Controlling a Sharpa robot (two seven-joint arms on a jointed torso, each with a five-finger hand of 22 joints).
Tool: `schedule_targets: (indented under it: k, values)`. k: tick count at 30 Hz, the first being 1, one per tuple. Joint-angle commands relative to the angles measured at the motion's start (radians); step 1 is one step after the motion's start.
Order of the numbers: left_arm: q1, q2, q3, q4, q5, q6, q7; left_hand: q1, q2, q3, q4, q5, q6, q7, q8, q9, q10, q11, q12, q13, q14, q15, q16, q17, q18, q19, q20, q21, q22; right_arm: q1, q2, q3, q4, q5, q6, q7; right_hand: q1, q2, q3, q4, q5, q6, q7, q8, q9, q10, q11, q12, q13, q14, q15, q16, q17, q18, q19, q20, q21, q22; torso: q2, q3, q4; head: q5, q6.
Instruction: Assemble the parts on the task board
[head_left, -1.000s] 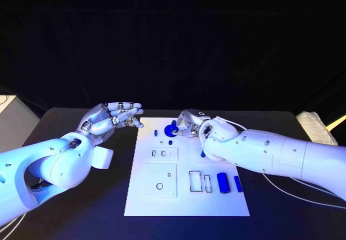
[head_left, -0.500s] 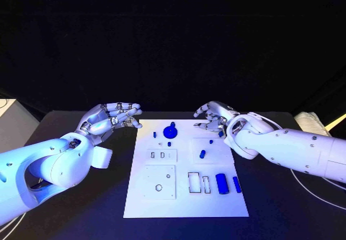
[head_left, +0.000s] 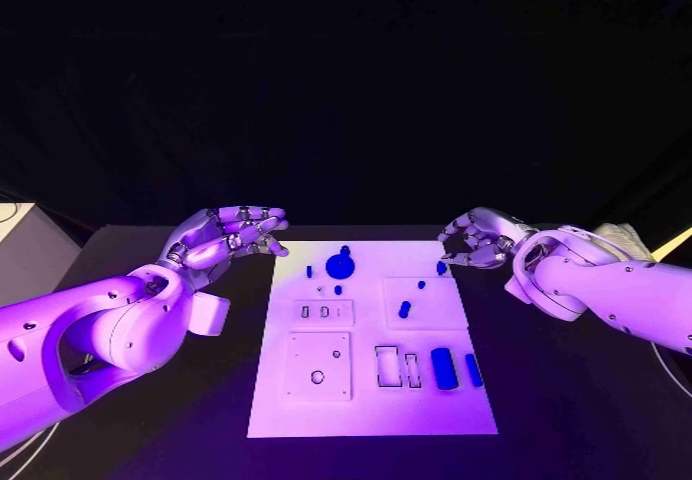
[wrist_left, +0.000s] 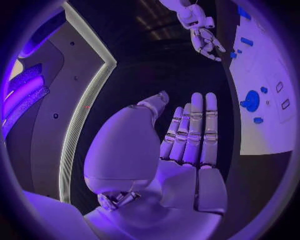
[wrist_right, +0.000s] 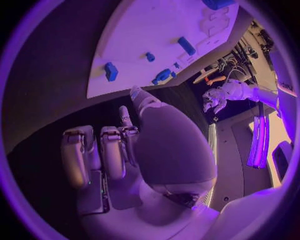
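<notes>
Black table (head_left: 144, 400) under dark backdrop. Pale box (head_left: 18, 250) beside table's left edge; white cables (head_left: 606, 385) trail across right side.

No words, numbers, labels or brand marks are showing legibly anywhere in these pictures, except a brand name on the robot's body.
</notes>
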Motion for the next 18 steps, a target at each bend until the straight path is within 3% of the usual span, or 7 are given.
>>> schedule_targets:
  k: [1, 8, 13, 18]
  values:
    - [0.001, 0.005, 0.0, -0.004, -0.003, 0.024, 0.009, -0.006, -0.003, 0.008, -0.003, -0.005, 0.004, 0.011, 0.002, 0.002, 0.009, -0.001, -0.004, 0.002, -0.005, 0.0, 0.005, 0.0, 0.017, -0.011, 0.0, 0.008, 0.002, -0.004, -0.007, -0.001, -0.01, -0.004, 0.038, 0.041, 0.003, -0.006, 0.002, -0.005, 0.004, 0.005, -0.001, -0.004, -0.001, 0.029, 0.002, -0.006, 0.182, 0.104, 0.002, 0.006, 0.263, -0.013, 0.1, 0.004, 0.005, 0.259, 0.0, 0.0022, -0.0017, 0.001, 0.002]
    - [0.001, 0.009, 0.0, -0.014, -0.003, 0.026, 0.01, -0.006, -0.003, 0.008, -0.003, -0.005, 0.004, 0.011, 0.002, 0.002, 0.009, -0.001, -0.004, 0.002, -0.005, 0.0, 0.005, 0.0, 0.017, -0.011, 0.0, 0.008, 0.002, -0.012, -0.013, -0.003, -0.031, -0.01, 0.041, 0.045, 0.004, -0.011, 0.003, -0.007, 0.003, 0.002, -0.001, -0.006, -0.002, 0.029, 0.002, -0.006, 0.182, 0.104, 0.002, 0.006, 0.263, -0.013, 0.1, 0.004, 0.005, 0.259, 0.001, -0.0014, 0.0016, -0.003, -0.005]
    - [0.001, 0.009, 0.0, -0.018, -0.003, 0.026, 0.01, -0.006, -0.003, 0.008, -0.003, -0.005, 0.004, 0.011, 0.002, 0.002, 0.009, -0.001, -0.004, 0.002, -0.005, 0.0, 0.005, 0.0, 0.017, -0.011, 0.0, 0.008, 0.002, -0.02, -0.008, -0.004, -0.044, -0.017, 0.032, 0.033, 0.004, -0.012, 0.003, -0.008, 0.003, 0.002, -0.001, -0.007, -0.002, 0.03, 0.002, -0.005, 0.183, 0.104, 0.002, 0.006, 0.263, -0.013, 0.1, 0.004, 0.004, 0.259, 0.002, -0.0003, 0.0021, -0.005, -0.006]
    - [0.001, 0.009, 0.0, -0.019, -0.004, 0.027, 0.01, -0.006, -0.003, 0.008, -0.003, -0.005, 0.004, 0.011, 0.002, 0.002, 0.009, -0.001, -0.004, 0.002, -0.005, 0.0, 0.005, 0.0, 0.017, -0.011, 0.0, 0.008, 0.002, -0.027, -0.001, -0.005, -0.054, -0.021, 0.018, 0.021, 0.004, -0.014, 0.003, -0.008, 0.004, 0.001, -0.001, -0.008, -0.003, 0.03, 0.002, -0.005, 0.183, 0.104, 0.003, 0.006, 0.263, -0.013, 0.099, 0.004, 0.004, 0.258, 0.0, -0.0039, 0.0019, -0.008, -0.011]
